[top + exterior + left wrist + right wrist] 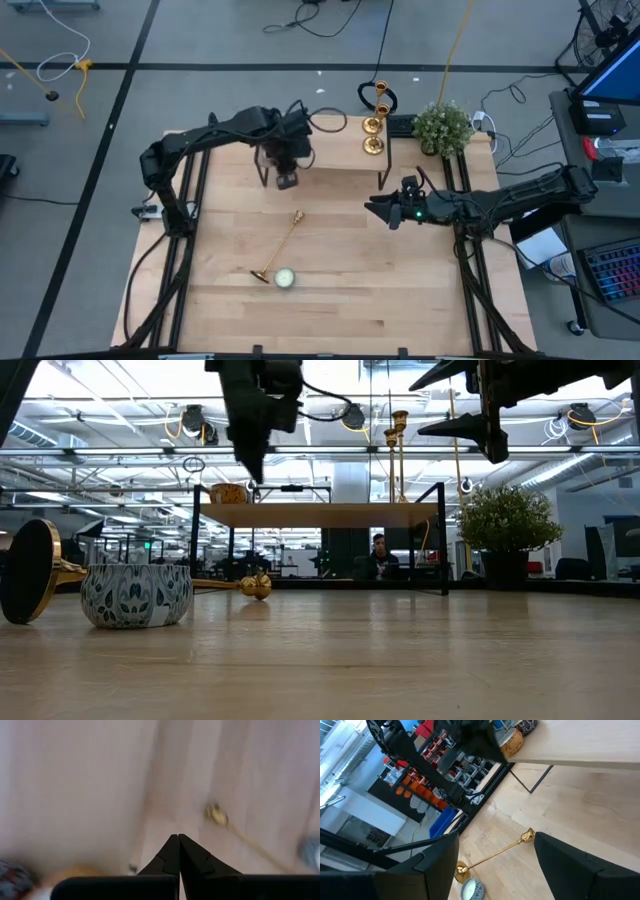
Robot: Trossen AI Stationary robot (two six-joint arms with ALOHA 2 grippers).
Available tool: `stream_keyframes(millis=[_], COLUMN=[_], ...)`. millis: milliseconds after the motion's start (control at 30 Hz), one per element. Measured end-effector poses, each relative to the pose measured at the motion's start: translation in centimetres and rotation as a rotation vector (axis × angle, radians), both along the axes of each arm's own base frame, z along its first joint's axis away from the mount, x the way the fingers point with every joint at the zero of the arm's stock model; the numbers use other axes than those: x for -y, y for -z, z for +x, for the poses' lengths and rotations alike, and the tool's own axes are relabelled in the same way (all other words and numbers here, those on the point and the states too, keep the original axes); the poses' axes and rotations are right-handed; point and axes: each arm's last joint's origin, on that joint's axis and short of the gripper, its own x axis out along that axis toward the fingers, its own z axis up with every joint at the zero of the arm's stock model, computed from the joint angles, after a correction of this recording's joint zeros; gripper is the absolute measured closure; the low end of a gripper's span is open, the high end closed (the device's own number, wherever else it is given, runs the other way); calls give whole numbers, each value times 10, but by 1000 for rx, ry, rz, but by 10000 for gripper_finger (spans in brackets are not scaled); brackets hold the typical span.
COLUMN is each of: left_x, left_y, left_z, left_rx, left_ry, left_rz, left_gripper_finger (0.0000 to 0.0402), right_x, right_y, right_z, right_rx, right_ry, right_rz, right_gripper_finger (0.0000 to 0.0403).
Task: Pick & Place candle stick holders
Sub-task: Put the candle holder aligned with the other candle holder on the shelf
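One gold candle stick holder [282, 245] lies on its side on the table, its round base [30, 571] next to a patterned tealight tin [285, 278] and its cup end [258, 587] toward the far edge. It also shows in the right wrist view [495, 851] and the left wrist view [220, 816]. Two more holders [375, 120] stand upright on a raised wooden shelf [320, 514] at the far side. My left gripper [287, 182] is shut and empty, above the table near the shelf's left end. My right gripper [378, 208] is open and empty, held high to the right of the lying holder.
A potted plant [443, 128] stands at the far right by the shelf. A small round gold pot [228, 493] sits on the shelf's left end. The shelf stands on thin black legs [444, 540]. A person [378, 555] sits in the room behind.
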Motion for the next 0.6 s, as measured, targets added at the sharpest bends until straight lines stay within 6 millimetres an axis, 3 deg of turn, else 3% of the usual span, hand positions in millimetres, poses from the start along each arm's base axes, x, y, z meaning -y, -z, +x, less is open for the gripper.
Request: stream_keyframes(millis=[200,333,433,600], left_x=[-15,-19,-9,32], left_y=[-21,-42,-60,-83], left_z=[14,13,6,-6], left_rx=[219,288,294,267], left_ry=[-133,-245,-262,-139], left_rz=[52,-3,-92,-268], left_gripper_finger=[401,401,401,401], right_x=[0,0,0,0], right_y=[0,0,0,0], right_z=[0,0,0,0], right_rx=[2,5,6,8], right_ry=[1,4,4,3], right_rz=[7,21,26,31], right_gripper_finger=[147,147,147,147])
